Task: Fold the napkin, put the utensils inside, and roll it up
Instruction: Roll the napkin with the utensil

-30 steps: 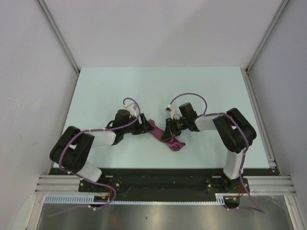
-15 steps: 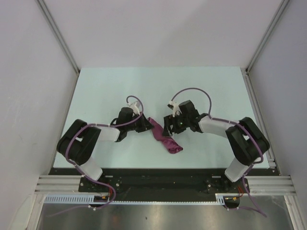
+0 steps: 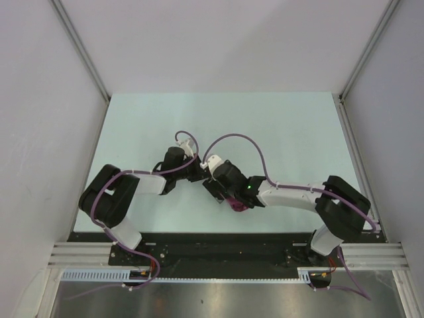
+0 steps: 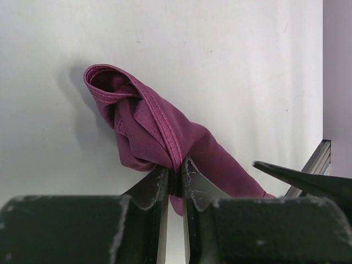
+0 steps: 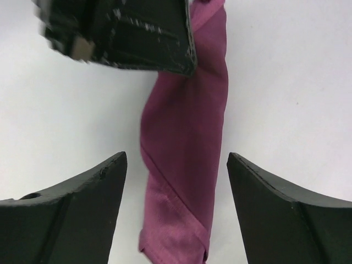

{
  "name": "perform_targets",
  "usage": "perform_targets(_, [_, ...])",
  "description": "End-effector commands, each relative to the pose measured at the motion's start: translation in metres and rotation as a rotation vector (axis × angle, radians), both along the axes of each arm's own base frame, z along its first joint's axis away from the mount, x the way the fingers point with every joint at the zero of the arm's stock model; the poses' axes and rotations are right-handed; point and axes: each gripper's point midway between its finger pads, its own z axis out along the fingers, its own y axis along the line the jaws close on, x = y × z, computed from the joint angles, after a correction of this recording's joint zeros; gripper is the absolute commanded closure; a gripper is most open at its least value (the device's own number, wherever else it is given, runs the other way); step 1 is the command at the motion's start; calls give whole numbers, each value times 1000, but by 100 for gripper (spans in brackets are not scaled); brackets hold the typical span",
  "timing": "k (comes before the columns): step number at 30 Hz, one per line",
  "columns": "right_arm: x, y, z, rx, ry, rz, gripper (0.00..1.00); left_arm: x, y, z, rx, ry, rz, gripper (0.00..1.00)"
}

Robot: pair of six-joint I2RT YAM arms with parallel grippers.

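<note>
The magenta napkin (image 3: pixel 238 202) lies on the table as a tight slanting roll. In the left wrist view the roll (image 4: pixel 157 129) runs away from the camera, and my left gripper (image 4: pixel 176 175) is shut on its near hem. My left gripper (image 3: pixel 202 176) sits at the roll's upper-left end. My right gripper (image 3: pixel 222 191) hangs over the roll's middle, hiding most of it from above. In the right wrist view the right gripper (image 5: pixel 176 160) is open, with the napkin (image 5: pixel 184 137) lying between its fingers and touching neither. No utensils are in sight.
The pale table (image 3: pixel 291 126) carries nothing else loose. Grey walls and metal rails (image 3: pixel 356 159) stand along its left and right sides. The two wrists are very close together at the roll; the left gripper's body (image 5: pixel 126 33) fills the top of the right wrist view.
My left gripper has shut on the napkin's end. My right gripper has opened, let go of the roll and swung left over its middle, the right arm stretching out.
</note>
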Motion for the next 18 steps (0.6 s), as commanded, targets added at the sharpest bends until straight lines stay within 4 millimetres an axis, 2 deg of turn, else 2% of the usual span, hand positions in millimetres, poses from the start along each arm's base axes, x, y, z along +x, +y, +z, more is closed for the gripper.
perform_targets(1, [18, -4, -6, -128, -120, -40, 23, 9, -9, 16, -21, -57, -28, 85])
perform_targets(9, [23, 8, -15, -136, -130, -14, 29, 7, -9, 14, -17, -53, -31, 85])
perform_targets(13, [23, 12, -31, -142, -69, 13, 32, 8, -9, 14, -17, -55, -33, 85])
perform_targets(18, [23, 7, -47, -139, 11, 11, 37, 8, -10, 17, -21, -60, -36, 85])
